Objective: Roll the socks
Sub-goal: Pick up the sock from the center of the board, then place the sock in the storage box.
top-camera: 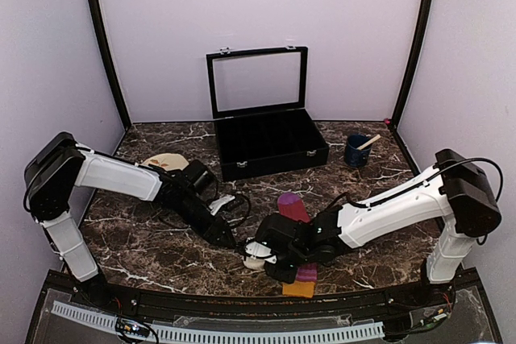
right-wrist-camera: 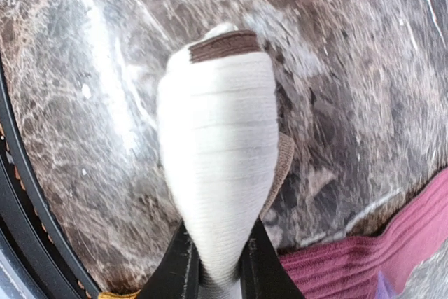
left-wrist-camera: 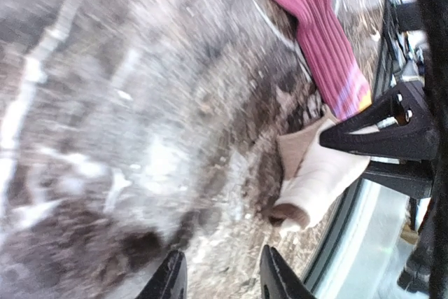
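The cream sock [right-wrist-camera: 217, 138] with a brown band is bunched into a roll near the table's front edge, and my right gripper [right-wrist-camera: 217, 267] is shut on its near end. From above, that sock [top-camera: 255, 260] shows as a small pale bundle at the right gripper [top-camera: 266, 249]. The magenta-purple sock [top-camera: 292, 207] lies flat under the right arm, its orange cuff [top-camera: 300, 288] at the front edge. My left gripper [left-wrist-camera: 222, 278] is open with nothing between its fingers, a short way from the cream sock [left-wrist-camera: 315, 180]. It sits just left of the bundle in the top view [top-camera: 229, 239].
A black case [top-camera: 270, 147] with its lid raised stands at the back centre. A blue cup [top-camera: 357, 151] with a wooden stick is at the back right. A beige floral disc [top-camera: 165, 162] lies behind the left arm. The black table rim [left-wrist-camera: 350, 229] runs close by the socks.
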Robot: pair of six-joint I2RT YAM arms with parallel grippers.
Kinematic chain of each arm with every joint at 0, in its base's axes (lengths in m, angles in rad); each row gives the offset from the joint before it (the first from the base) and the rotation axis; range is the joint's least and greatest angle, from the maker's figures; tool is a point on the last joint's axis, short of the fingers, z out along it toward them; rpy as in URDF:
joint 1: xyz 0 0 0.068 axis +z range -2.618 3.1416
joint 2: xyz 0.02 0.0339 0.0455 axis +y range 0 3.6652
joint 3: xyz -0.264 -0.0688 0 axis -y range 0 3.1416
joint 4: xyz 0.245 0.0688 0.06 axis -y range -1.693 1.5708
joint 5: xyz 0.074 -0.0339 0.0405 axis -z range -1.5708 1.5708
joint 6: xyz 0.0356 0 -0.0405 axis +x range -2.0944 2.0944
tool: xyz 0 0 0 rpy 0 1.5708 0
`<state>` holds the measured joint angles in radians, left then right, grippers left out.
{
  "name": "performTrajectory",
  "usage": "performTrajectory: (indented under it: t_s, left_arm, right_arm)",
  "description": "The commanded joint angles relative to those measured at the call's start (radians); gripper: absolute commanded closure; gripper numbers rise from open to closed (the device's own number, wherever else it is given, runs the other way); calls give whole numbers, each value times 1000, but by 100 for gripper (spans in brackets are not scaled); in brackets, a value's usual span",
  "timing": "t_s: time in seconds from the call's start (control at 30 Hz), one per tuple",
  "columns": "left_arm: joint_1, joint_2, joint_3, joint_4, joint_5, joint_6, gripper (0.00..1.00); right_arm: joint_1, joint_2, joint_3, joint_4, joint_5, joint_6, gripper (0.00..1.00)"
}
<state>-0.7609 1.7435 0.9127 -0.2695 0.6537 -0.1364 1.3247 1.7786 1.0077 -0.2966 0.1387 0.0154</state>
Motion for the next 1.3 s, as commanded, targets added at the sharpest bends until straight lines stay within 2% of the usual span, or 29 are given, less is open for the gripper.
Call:
performTrajectory:
  t_s: [0.0,0.37,0.7,0.83,1.1,1.27]
  left_arm:
    - [11,-104,-41,88,-110,-81,62]
    - [15,-273,-130,144,-365,-200,62]
    - [20,-449,-191,146,-557,-272,62]
    - [21,-498,-213,136,-588,-296,62]
    - [23,-549,-215,98,-630,-315,62]
    - [24,-549,-223,109,-639,-326,62]
  right_arm:
    - [-16,-45,11,-74,34,84,100]
    - [-79,-81,165,-135,80,155,100]
    - [-242,-23,423,-189,105,85,100]
    - [-325,73,607,-230,104,25,100]
    - [-477,389,1030,-331,85,-61,100]
    - [-532,549,1250,-363,73,-90,100]
